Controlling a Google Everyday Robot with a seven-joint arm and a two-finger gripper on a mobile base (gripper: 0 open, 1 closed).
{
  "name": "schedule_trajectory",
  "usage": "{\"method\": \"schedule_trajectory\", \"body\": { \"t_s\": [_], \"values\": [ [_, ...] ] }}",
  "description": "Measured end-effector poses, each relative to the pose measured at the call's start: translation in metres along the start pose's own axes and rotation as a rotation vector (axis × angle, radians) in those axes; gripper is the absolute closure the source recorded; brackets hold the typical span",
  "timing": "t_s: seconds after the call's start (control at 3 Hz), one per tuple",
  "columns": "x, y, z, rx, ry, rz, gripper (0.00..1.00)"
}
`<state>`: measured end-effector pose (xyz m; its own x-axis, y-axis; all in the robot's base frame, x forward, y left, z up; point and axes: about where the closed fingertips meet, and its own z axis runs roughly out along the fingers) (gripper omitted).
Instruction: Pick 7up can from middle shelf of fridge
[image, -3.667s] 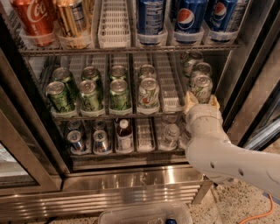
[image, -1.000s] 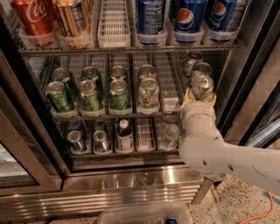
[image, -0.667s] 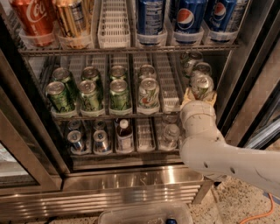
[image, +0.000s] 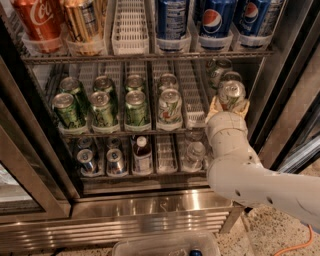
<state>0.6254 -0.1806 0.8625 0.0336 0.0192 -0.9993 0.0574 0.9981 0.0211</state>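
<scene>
The claw (image: 230, 105) straddles the 7up can (image: 231, 93) at the right end of the middle shelf (image: 150, 132). I can't tell if it's clamped. It should squeeze squarely, then draw the can straight out.

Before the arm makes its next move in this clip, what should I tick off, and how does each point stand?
1. Place: the gripper is at the front can, right end of the middle shelf: ok.
2. That can stands upright: ok.
3. That can is the 7up one: cannot tell, its label is mostly hidden.
4. The neighbouring pale can stands apart from the gripper, a tray lane between: ok.
5. Way out to the front: ok, though the door frame is close on the right.
</scene>
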Motion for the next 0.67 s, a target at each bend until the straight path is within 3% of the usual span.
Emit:
{"method": "schedule_trajectory", "body": {
  "t_s": [0.67],
  "values": [
    [-0.0145,0.0021,-0.0061,-0.021,-0.032,-0.010,1.00]
  ]
}}
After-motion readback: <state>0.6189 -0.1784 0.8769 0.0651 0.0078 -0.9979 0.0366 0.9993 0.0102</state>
